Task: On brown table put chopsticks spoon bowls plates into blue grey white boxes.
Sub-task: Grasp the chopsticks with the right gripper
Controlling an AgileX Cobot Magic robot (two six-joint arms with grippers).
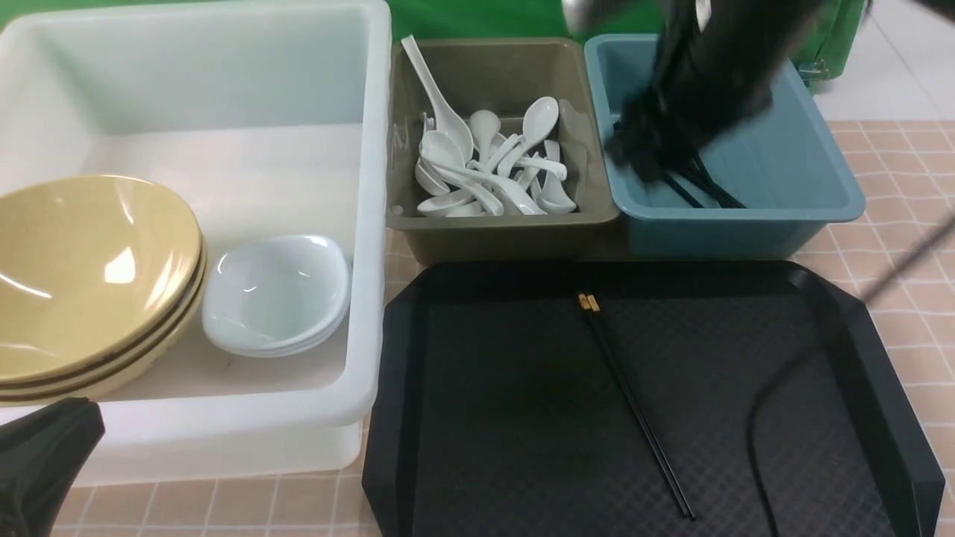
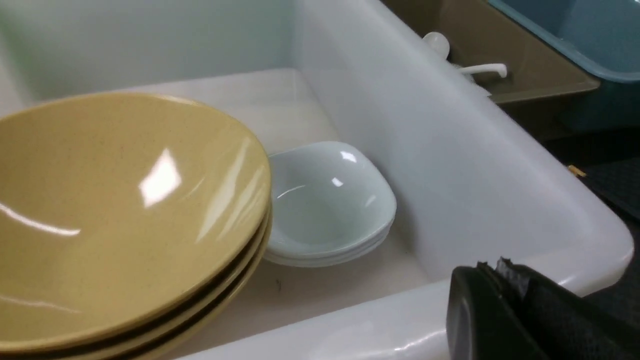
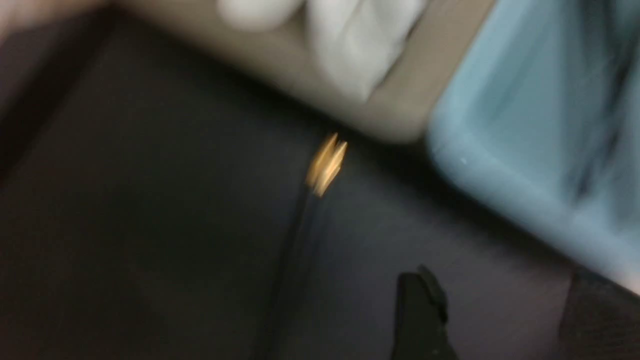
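A pair of black chopsticks (image 1: 634, 403) with gold ends lies on the black tray (image 1: 485, 418); the right wrist view shows them blurred (image 3: 326, 162). More chopsticks (image 1: 712, 190) rest in the blue box (image 1: 791, 164). My right gripper (image 1: 649, 149) is a blurred shape over that box's left part, open and empty (image 3: 505, 310). Several white spoons (image 1: 492, 168) fill the grey box (image 1: 507, 231). Stacked yellow bowls (image 1: 89, 276) and white plates (image 1: 276, 294) sit in the white box (image 1: 224, 418). My left gripper (image 2: 500, 270) is shut and empty at the tub's near rim.
The grey and blue boxes stand behind the tray, and the white box to its left, on the brown tiled table (image 1: 903, 186). A black cable (image 1: 768, 388) loops over the tray's right side. A green wall and a pale floor lie beyond the boxes.
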